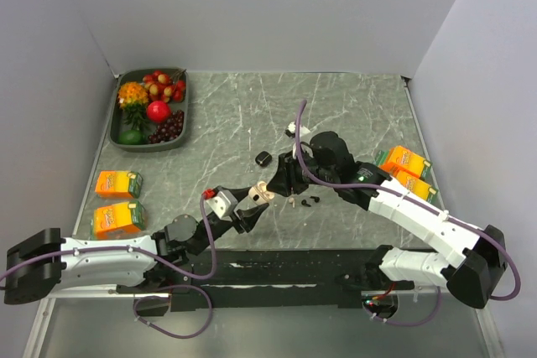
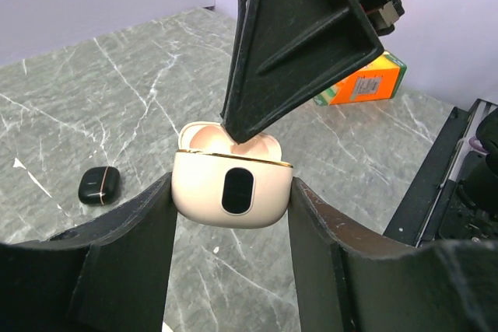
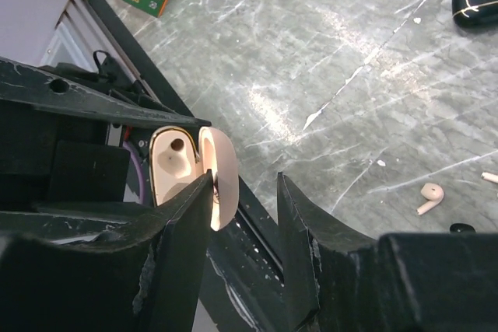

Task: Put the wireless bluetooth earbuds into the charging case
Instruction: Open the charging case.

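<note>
My left gripper [image 2: 232, 189] is shut on a beige earbud case [image 2: 233, 192] and holds it above the table with its lid open. In the right wrist view one empty socket shows in that beige case [image 3: 173, 165]. My right gripper [image 3: 243, 180] is open with nothing between its fingers, and one fingertip [image 2: 233, 126] reaches into the open case. The black charging case [image 1: 263, 158] lies shut on the table beyond it, also seen as the black case [image 2: 99, 185] in the left wrist view. Two tiny black earbuds [image 1: 312, 200] lie just right of the grippers. A beige earbud [image 3: 428, 196] lies near them.
A grey tray [image 1: 178, 142] of fruit sits at the back left. Two orange cartons [image 1: 117, 184] lie at the left edge and another pair of orange cartons [image 1: 407, 165] at the right. A small white piece [image 1: 291, 129] lies behind the right arm.
</note>
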{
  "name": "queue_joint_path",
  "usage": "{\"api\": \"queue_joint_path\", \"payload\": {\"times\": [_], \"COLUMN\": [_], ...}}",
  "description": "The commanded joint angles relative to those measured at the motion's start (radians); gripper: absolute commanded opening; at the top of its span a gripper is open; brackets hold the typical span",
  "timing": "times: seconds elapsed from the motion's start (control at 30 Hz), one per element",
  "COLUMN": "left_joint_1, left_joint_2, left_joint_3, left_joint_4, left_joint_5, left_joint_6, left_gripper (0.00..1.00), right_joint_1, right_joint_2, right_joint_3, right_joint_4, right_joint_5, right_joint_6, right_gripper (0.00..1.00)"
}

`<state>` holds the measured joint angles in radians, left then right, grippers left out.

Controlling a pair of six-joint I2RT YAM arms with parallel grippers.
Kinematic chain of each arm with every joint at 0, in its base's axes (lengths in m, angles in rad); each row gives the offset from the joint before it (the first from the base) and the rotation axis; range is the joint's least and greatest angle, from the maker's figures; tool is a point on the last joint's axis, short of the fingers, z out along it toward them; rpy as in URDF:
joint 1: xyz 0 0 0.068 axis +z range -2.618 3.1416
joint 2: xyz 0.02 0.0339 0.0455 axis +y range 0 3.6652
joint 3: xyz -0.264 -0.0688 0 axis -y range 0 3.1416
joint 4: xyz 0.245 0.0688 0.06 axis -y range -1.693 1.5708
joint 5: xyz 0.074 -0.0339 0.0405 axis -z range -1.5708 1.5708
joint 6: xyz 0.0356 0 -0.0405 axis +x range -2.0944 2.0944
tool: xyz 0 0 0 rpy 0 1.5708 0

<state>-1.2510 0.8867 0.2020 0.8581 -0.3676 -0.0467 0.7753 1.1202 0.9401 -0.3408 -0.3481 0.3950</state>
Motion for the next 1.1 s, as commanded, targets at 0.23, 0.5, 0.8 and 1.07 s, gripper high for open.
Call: {"api": "queue_joint_path", "payload": {"times": [0.23, 0.5, 0.8, 1.07], "left_joint_1": [-0.007, -0.007, -0.010, -0.011], "left_joint_2": [-0.022, -0.031, -0.038, -0.037], "left_joint_3": [0.005, -0.004, -0.004, -0.006], "left_joint_4": [0.073, 0.096, 0.091, 0.094], "left_joint_5": [-0.001, 0.001, 0.007, 0.012], "left_joint_6": [-0.013, 0.002, 0.010, 0.013], "left_gripper": [0.01, 0.01, 0.01, 0.01], "right_joint_1": [-0.005, -0.086, -0.146, -0.146], "right_joint_2": [-0.066, -0.069, -0.051, -0.014], "right_joint_3": [-0.011, -0.066, -0.096, -0.080], "right_joint_4": [0.034, 0.138, 0.241, 0.275], "right_joint_5": [-0.018, -0.208, -0.333, -0.388], "right_joint_6": [0.013, 0.108, 0.180, 0.200], "right_gripper": [0.48, 0.52, 0.59, 0.60]}}
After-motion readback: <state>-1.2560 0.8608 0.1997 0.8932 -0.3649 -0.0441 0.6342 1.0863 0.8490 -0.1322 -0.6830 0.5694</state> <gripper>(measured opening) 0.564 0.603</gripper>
